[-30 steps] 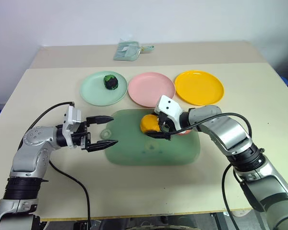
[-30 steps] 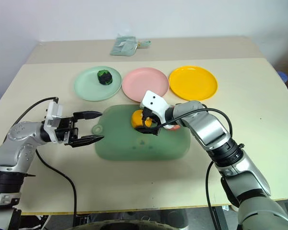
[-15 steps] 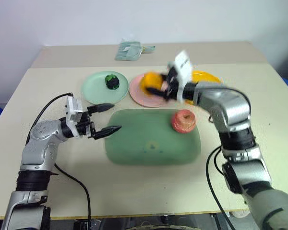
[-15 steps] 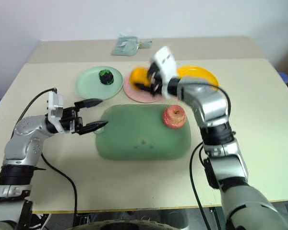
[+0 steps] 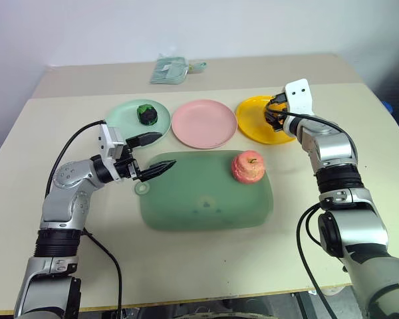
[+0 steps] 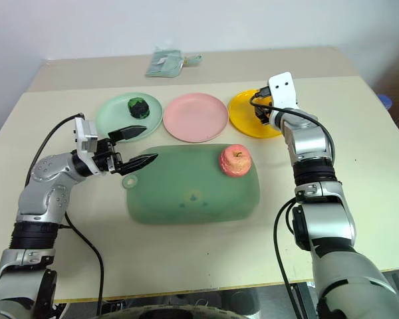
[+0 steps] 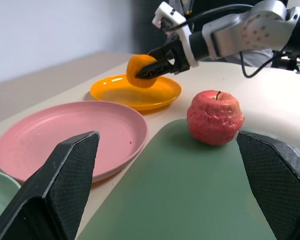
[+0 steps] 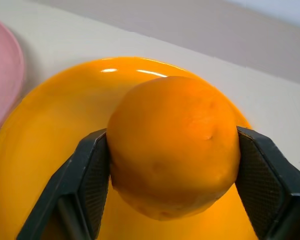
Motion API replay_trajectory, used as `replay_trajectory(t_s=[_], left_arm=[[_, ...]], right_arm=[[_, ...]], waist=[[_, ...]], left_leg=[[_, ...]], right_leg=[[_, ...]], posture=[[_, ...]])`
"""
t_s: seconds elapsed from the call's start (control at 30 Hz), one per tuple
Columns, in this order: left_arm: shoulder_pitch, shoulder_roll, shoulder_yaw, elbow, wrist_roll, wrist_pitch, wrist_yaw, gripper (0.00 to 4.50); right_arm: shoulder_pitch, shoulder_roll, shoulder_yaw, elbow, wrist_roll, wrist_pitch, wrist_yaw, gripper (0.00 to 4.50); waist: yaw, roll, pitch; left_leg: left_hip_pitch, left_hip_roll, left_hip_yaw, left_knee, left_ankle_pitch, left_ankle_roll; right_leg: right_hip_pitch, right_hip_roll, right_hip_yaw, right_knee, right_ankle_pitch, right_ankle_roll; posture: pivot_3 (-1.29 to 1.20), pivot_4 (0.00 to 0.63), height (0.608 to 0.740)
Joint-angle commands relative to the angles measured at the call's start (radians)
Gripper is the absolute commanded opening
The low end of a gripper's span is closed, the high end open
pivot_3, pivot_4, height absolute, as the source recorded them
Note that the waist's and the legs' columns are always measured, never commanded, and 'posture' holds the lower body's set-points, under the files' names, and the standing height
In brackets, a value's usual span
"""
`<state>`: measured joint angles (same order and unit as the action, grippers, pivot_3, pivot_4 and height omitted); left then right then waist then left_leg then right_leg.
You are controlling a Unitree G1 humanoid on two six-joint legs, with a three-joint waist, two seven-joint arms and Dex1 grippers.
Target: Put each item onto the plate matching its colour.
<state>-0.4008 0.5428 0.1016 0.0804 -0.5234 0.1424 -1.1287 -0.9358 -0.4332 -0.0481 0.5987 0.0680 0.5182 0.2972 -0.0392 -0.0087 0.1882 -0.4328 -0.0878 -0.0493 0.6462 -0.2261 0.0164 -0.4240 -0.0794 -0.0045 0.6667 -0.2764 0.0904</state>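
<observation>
Left eye view, left to right: left gripper (image 5: 153, 154) hung empty, fingers spread, beside the dark green-and-black ball (image 5: 146, 113) on the mint green plate (image 5: 123, 119). Round pink plastic plate (image 5: 203, 123) was bare; the red-pink apple (image 5: 248, 167) sat on the translucent green board (image 5: 206, 203). Right gripper (image 7: 157, 62) clamped the lumpy yellow-orange fruit (image 8: 174, 145) above the yellow plate (image 8: 50, 130). Best lowered to the centre before release. Clearance under the fruit was probably small, hard to judge.
</observation>
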Motion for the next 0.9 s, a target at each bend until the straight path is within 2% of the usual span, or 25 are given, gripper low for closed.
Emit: replay_trajectory(t_s=[0.03, 0.13, 0.27, 0.37, 0.5, 0.6, 0.7, 0.9], left_arm=[[-0.009, 0.013, 0.02, -0.021, -0.001, -0.009, 0.003, 4.5], [-0.003, 0.02, 0.017, -0.036, -0.011, 0.0, -0.009, 4.5], [0.024, 0.064, 0.038, -0.094, -0.117, 0.116, -0.079, 4.5], [0.036, 0.09, 0.044, -0.123, -0.154, 0.156, -0.111, 4.5], [0.055, 0.132, 0.036, -0.148, -0.183, 0.218, -0.156, 4.5], [0.065, 0.149, 0.033, -0.161, -0.192, 0.251, -0.172, 4.5], [0.072, 0.151, 0.024, -0.167, -0.17, 0.244, -0.179, 4.5], [0.065, 0.149, 0.024, -0.159, -0.162, 0.248, -0.178, 4.5]], right_arm=[[-0.015, -0.007, -0.01, -0.048, 0.0, -0.017, 0.009, 4.43], [-0.023, -0.016, -0.035, -0.092, 0.035, -0.039, 0.052, 4.43], [0.026, -0.035, -0.092, -0.334, 0.251, 0.07, 0.292, 4.43], [0.14, -0.125, -0.032, -0.551, 0.35, 0.193, 0.48, 4.43], [0.247, -0.24, -0.012, -0.739, 0.459, 0.311, 0.623, 4.43], [0.292, -0.31, 0.018, -0.791, 0.463, 0.344, 0.665, 4.43], [0.326, -0.381, 0.1, -0.789, 0.376, 0.299, 0.675, 4.43], [0.377, -0.421, 0.184, -0.753, 0.302, 0.264, 0.697, 4.43]], waist=[[0.0, 0.0, 0.0], [0.004, 0.0, 0.0], [0.004, 0.0, 0.0], [0.016, 0.0, 0.0], [0.029, 0.0, 0.0], [0.029, 0.0, 0.0], [0.028, 0.0, 0.0], [0.029, 0.0, 0.0]], left_leg=[[0.0, 0.0, 0.0, 0.0, 0.0, 0.0], [0.0, 0.0, 0.0, 0.0, 0.0, 0.0], [0.0, 0.0, 0.0, 0.0, 0.0, 0.0], [0.0, 0.0, -0.001, 0.0, -0.001, 0.001], [0.0, 0.0, -0.001, 0.002, -0.004, 0.006], [0.0, 0.0, -0.002, 0.003, -0.004, 0.007], [0.0, 0.0, -0.002, 0.003, -0.005, 0.007], [0.0, 0.0, -0.001, 0.002, -0.004, 0.007]], right_leg=[[0.0, 0.0, 0.0, 0.0, 0.0, 0.0], [0.0, 0.0, 0.0, 0.0, 0.0, 0.0], [0.0, 0.0, 0.0, 0.0, 0.0, 0.0], [0.0, 0.0, 0.0, -0.001, 0.0, 0.0], [0.002, -0.001, 0.0, -0.002, 0.0, 0.0], [0.002, -0.001, 0.0, -0.001, 0.0, 0.0], [0.002, -0.001, 0.0, -0.001, 0.0, 0.0], [0.002, -0.001, 0.0, -0.002, 0.0, 0.0]], posture=[[0.0, 0.15, 0.729], [0.0, 0.15, 0.729], [0.0, 0.15, 0.729], [0.0, 0.15, 0.729], [0.0, 0.15, 0.729], [0.0, 0.15, 0.729], [0.0, 0.15, 0.729], [0.0, 0.15, 0.729]])
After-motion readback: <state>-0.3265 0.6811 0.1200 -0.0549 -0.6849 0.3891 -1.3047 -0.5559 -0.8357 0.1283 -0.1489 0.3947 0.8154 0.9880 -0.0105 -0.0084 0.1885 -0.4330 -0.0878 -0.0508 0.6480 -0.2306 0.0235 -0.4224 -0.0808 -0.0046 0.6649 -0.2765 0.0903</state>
